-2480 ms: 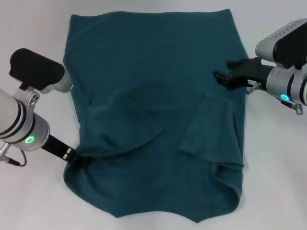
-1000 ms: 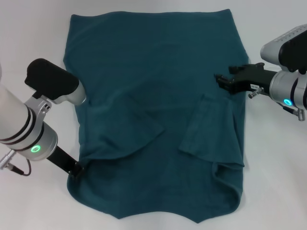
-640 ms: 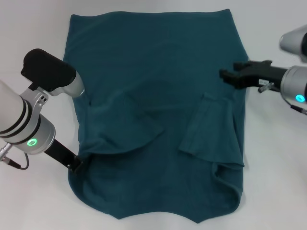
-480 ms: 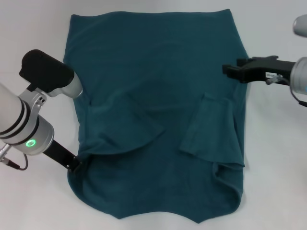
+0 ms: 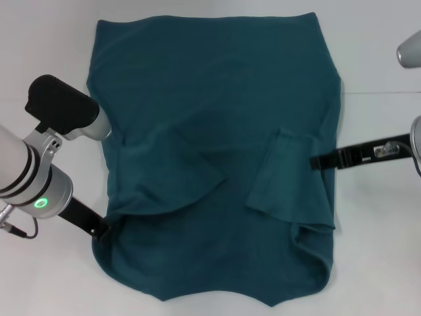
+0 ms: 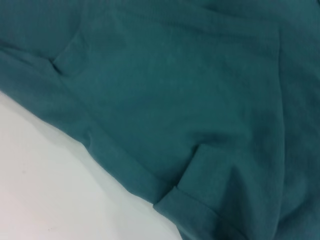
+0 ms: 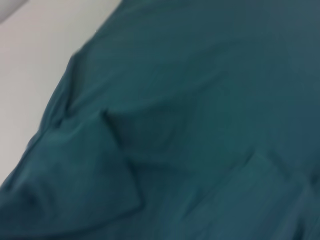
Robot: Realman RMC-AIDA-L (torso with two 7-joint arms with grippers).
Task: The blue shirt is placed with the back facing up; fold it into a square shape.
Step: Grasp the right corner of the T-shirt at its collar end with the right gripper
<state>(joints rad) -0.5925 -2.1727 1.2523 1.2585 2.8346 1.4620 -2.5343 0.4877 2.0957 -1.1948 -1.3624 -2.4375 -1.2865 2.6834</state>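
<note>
The blue shirt (image 5: pixel 210 125) lies spread on the white table, plain side up, with both sleeves turned inward onto the body. No letters show. My left gripper (image 5: pixel 102 228) sits at the shirt's near left edge, where creases run together, shut on the fabric. My right gripper (image 5: pixel 314 162) reaches in from the right, low over the shirt's right edge beside the folded sleeve (image 5: pixel 284 179). The left wrist view shows the shirt (image 6: pixel 200 100) and a sleeve hem (image 6: pixel 190 200). The right wrist view is filled with the shirt (image 7: pixel 200 90).
Bare white table (image 5: pixel 46 52) surrounds the shirt on the left, right and near sides. The shirt's far hem lies close to the top of the head view. Both arm bodies hang over the table at the sides.
My right gripper swung from the shirt's upper right edge toward me and now lies low beside the folded right sleeve. The left gripper stayed at the near left edge.
</note>
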